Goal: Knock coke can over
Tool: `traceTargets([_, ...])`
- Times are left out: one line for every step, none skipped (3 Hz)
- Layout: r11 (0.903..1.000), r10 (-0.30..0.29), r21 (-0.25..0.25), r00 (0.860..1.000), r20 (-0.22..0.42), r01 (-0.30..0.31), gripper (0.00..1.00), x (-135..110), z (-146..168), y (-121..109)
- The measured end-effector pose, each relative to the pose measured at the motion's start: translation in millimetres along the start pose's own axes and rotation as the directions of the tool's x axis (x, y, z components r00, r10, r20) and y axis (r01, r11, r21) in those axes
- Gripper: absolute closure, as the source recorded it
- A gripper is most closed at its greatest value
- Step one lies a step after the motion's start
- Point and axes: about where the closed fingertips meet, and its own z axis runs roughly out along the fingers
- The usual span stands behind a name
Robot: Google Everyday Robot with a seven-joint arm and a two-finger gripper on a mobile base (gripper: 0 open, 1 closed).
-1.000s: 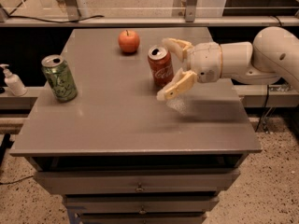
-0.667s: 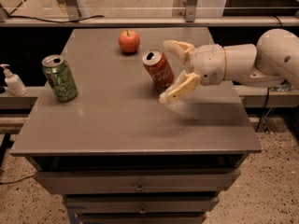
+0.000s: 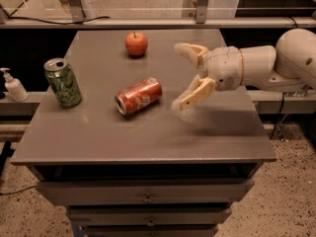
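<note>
The coke can (image 3: 138, 96), red with white script and a silver top, lies on its side near the middle of the grey tabletop (image 3: 98, 132), its top facing the front left. My gripper (image 3: 180, 76) hangs above the table just right of the can, apart from it. Its two pale fingers (image 3: 193, 93) are spread wide and hold nothing. The white arm reaches in from the right.
A green patterned can (image 3: 62, 82) stands upright at the table's left side. An orange-red apple (image 3: 136, 43) sits at the back middle. A soap dispenser (image 3: 13, 85) stands on a lower ledge to the left. Drawers run below the front edge.
The coke can tipped from upright to the left and now lies flat on the table. My gripper stays about where it was, no longer touching the can.
</note>
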Motion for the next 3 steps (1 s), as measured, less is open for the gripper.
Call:
traceTargets([0.9976,-0.037,0.055,0.996,-0.084,0.042,0.00,8,-17,-25])
traceTargets([0.9758,-0.053,0.196,0.975,-0.216,0.097,0.00,14,-55,-81])
traceTargets([0.9283,-0.035,0.337,0.939,-0.342,0.157,0.00,2,-107,-138])
